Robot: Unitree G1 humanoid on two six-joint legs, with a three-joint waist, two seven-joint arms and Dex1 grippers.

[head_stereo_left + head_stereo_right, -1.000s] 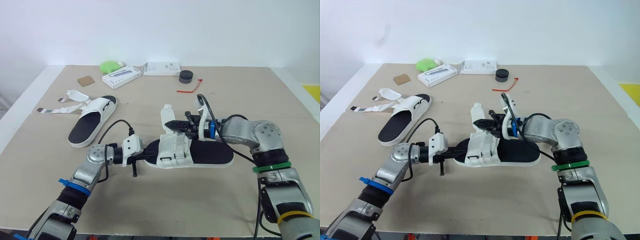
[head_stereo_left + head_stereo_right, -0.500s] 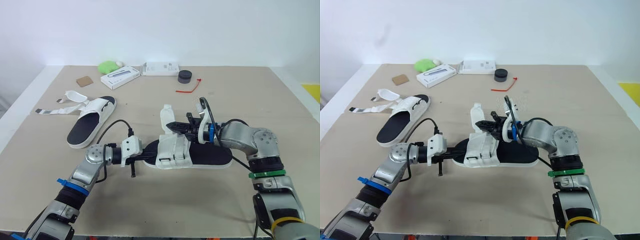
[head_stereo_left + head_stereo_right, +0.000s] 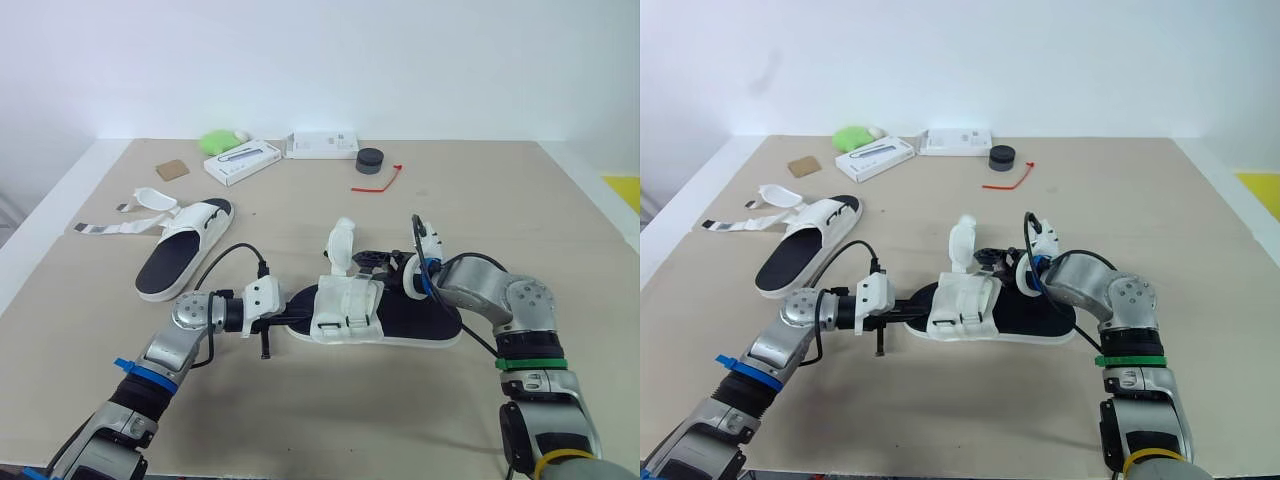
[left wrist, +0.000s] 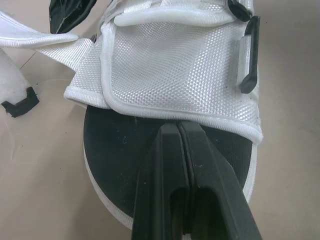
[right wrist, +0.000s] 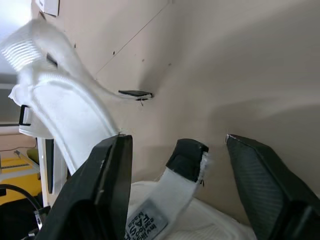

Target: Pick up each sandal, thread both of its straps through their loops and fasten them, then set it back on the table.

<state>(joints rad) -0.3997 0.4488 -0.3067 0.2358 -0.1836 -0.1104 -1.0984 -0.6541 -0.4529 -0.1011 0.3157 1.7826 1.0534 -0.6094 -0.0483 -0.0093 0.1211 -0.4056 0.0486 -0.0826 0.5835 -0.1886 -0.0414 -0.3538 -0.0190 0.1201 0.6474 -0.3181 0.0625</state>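
A sandal [image 3: 345,312] with a black footbed and white upper lies flat in the middle of the table. My left gripper [image 3: 293,308] is shut, and its fingers [image 4: 180,165] rest on the end of the footbed. One white strap [image 3: 340,245] stands up loose behind the upper. My right gripper [image 3: 378,264] is open just right of that strap. In the right wrist view a black-tipped strap end [image 5: 187,160] lies between its spread fingers, untouched. A second sandal [image 3: 185,250] lies at the left with its straps [image 3: 110,225] spread out undone.
Along the far edge sit a green object [image 3: 218,141], two white boxes [image 3: 243,160] [image 3: 323,145], a black puck [image 3: 371,160], a red tie [image 3: 380,180] and a brown card [image 3: 172,170]. Bare table [image 3: 520,210] lies at the right.
My right gripper has opened and let go of the strap, which now stands upright. The right gripper has drawn back a little to the right. The left gripper has stayed on the footbed.
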